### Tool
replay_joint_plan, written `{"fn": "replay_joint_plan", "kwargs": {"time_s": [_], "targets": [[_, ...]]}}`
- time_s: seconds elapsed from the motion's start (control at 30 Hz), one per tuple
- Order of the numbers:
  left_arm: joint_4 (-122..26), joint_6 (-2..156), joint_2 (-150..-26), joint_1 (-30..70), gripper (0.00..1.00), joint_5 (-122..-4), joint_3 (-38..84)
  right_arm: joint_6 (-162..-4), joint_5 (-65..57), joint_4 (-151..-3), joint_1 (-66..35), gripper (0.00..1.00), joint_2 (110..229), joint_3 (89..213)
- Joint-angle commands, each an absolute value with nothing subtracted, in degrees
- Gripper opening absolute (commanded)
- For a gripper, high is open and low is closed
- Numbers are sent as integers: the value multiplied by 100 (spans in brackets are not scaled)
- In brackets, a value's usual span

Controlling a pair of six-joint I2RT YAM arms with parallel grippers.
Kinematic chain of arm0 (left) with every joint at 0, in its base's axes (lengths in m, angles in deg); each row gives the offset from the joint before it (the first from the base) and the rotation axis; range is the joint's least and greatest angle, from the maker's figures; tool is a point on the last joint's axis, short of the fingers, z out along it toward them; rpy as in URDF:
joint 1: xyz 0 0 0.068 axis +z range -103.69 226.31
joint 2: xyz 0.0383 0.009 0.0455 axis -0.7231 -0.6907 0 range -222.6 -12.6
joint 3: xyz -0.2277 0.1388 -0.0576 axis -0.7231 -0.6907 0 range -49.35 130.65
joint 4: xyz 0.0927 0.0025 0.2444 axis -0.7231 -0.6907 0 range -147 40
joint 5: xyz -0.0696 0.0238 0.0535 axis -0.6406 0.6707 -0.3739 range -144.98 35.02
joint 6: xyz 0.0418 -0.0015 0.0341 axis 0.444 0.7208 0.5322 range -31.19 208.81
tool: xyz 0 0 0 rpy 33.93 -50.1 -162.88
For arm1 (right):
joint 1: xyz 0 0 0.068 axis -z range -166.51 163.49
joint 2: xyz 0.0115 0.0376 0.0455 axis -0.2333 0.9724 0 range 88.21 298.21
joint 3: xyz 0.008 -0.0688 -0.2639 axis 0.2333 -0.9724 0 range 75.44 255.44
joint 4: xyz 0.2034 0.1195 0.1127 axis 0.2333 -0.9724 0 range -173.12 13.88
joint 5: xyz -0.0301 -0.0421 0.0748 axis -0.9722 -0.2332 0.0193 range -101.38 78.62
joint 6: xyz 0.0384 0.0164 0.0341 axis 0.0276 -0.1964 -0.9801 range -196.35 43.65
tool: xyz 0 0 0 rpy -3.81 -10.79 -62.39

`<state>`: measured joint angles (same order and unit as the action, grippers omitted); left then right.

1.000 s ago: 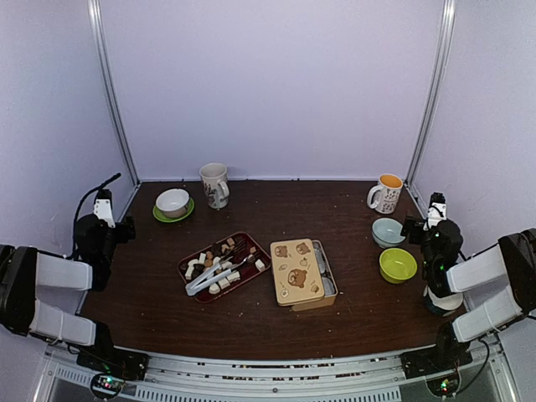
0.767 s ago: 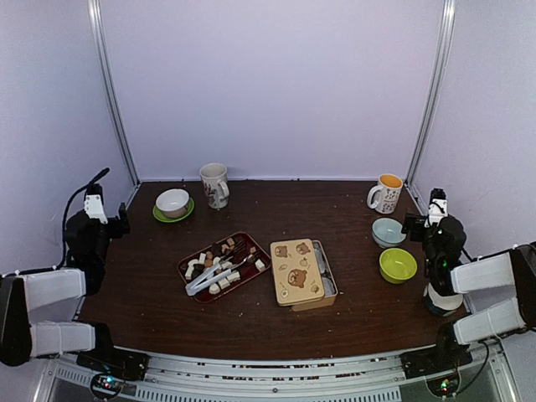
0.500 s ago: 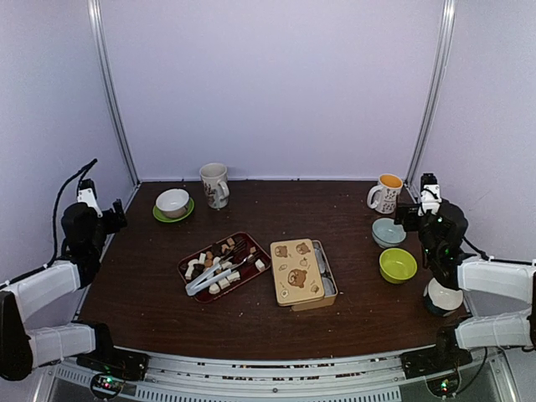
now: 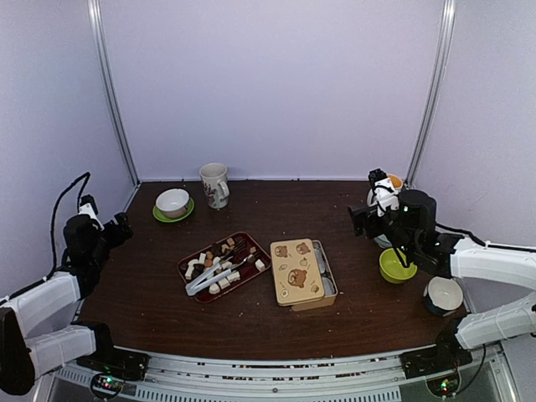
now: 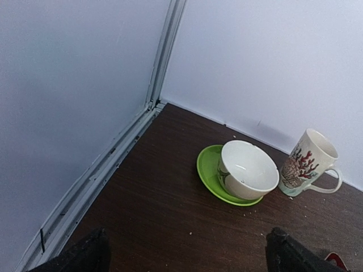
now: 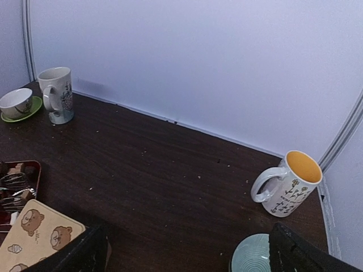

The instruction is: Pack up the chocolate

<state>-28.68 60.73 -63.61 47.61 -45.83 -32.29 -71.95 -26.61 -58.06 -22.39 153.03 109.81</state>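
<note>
Chocolate [image 4: 207,258]: white and brown pieces in red tray [image 4: 182,267], centre of table [image 4: 151,297]; bear-lid tin [image 4: 297,270] at its 3 o'clock.
Left gripper [image 5: 190,255]: jaws spread wide, empty, table's 9 o'clock.
Right gripper [image 6: 190,249]: jaws wide, empty, 3 o'clock.

Dark wood-grain tabletop [image 4: 151,293], matt and crumb-speckled. Glossy glazed ceramic: coral-print mug [image 5: 307,164], white bowl [image 5: 247,169], green saucer [image 5: 209,170]. Shiny metal tongs [image 4: 213,275].

claw [image 6: 193,254] spread wide, orange-lined mug [image 6: 290,185] right, bear-print lid [image 6: 35,238] lower left
</note>
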Motion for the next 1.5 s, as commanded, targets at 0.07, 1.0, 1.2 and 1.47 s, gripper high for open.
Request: {"fn": "replay_joint_plan", "kwargs": {"time_s": [0.07, 1.0, 1.2, 1.47], "targets": [[-3253, 5846, -6217, 4803, 98, -5549, -3072, -8189, -2579, -7269, -2777, 100, 15792, 11710], [-3064, 5622, -7143, 4041, 94, -8088, -2942, -11377, 51, -8081, -3295, 70, 17163, 11861], [-3309, 5646, -7149, 3385, 94, -8010, -2839, -11516, 271, -7881, -3292, 60, 17488, 11872], [-3385, 5183, -7307, 2526, 93, -8094, -2826, -11895, 430, -7358, -3302, 60, 17760, 11771]]}}
